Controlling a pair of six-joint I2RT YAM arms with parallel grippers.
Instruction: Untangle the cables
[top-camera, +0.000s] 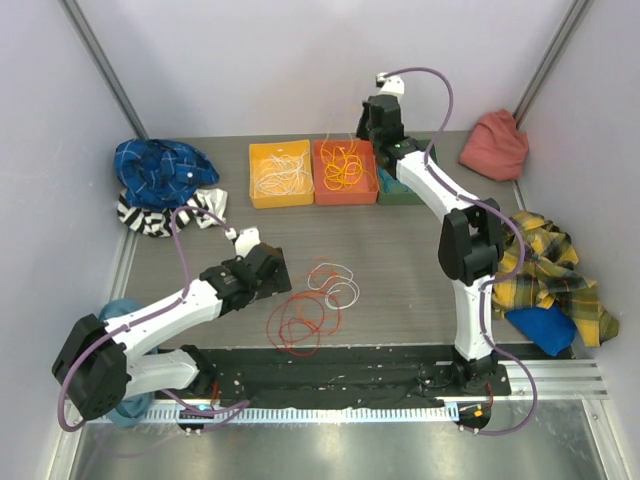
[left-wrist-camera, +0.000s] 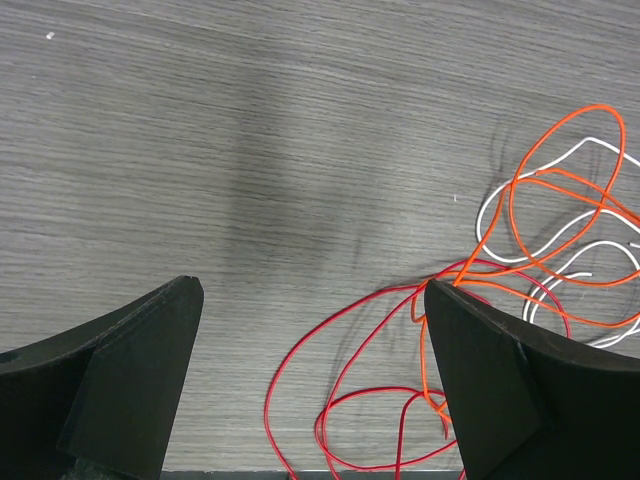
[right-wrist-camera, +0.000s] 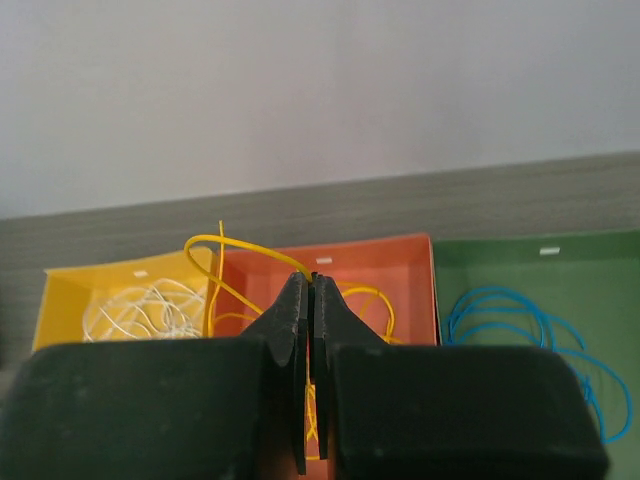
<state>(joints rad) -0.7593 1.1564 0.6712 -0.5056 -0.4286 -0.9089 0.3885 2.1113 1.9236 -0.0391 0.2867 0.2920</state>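
Hazard: left gripper (left-wrist-camera: 310, 288), spread wide, 1 tip on crossed red cable (left-wrist-camera: 268, 400) and orange cable (left-wrist-camera: 598, 108), may grab 2 together; right gripper (right-wrist-camera: 311, 290), pinching yellow cable (right-wrist-camera: 215, 238), may snag coils in orange tray (right-wrist-camera: 395, 258)

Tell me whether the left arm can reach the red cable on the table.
Probably yes: the left claw is open low over the table, the red cable loops beside one finger, nothing between them, though an orange cable crosses it.

Left fingers (left-wrist-camera: 130, 390) spread wide; right fingers (right-wrist-camera: 290, 320) clamped together.
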